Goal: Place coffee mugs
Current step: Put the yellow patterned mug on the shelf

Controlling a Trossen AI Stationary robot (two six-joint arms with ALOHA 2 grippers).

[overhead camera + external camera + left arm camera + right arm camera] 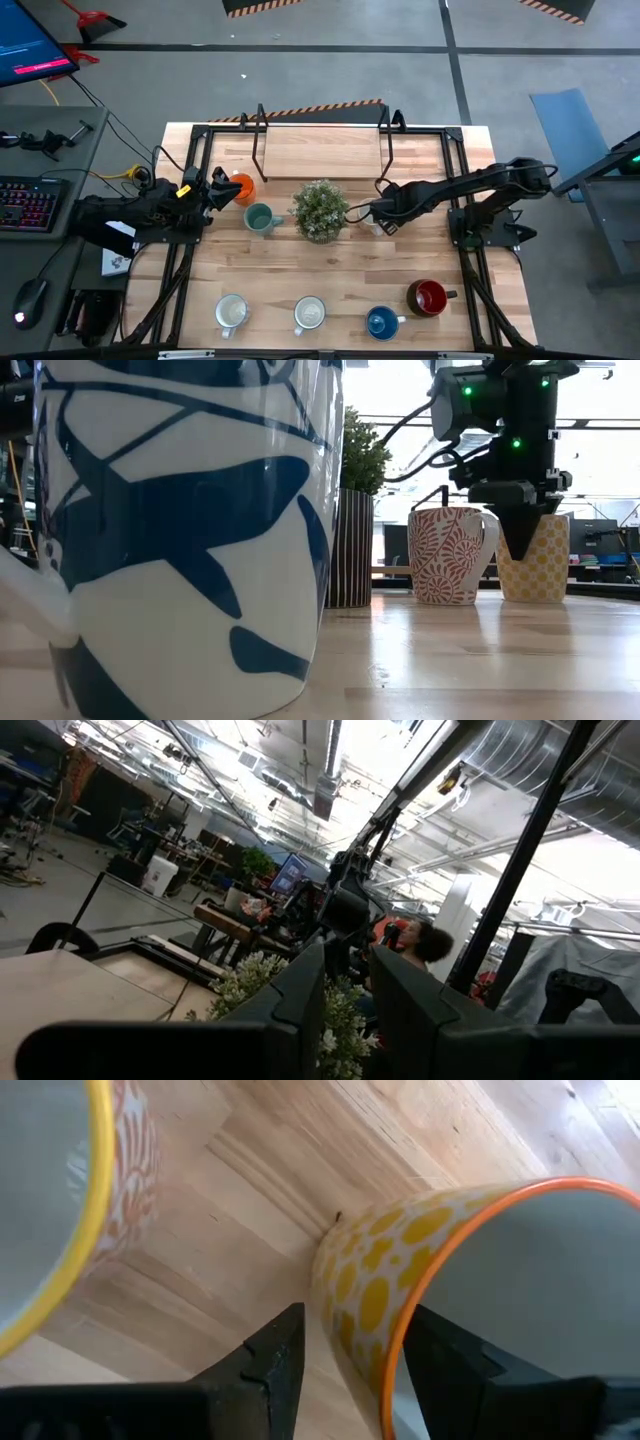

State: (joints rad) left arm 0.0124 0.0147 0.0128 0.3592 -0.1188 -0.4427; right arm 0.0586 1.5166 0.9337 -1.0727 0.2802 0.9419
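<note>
Right gripper (345, 1365): jaws spread, astride the yellow-dotted mug's (380, 1270) rim beside the plant (320, 208) (hidden from above).
Left gripper (222, 189): high above the table, jaws unclear.

Both arms are dark, jointed and strung with black cables. The right claw (519, 543) has tapered black fingers below a housing dotted with green lights.

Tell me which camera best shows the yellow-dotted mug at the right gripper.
The right wrist view: the yellow-dotted mug fills much of the frame, its wall between the right gripper's open fingers. The low view shows the mug standing behind that gripper. In the high view the arm hides it; the left wrist view misses it.
</note>
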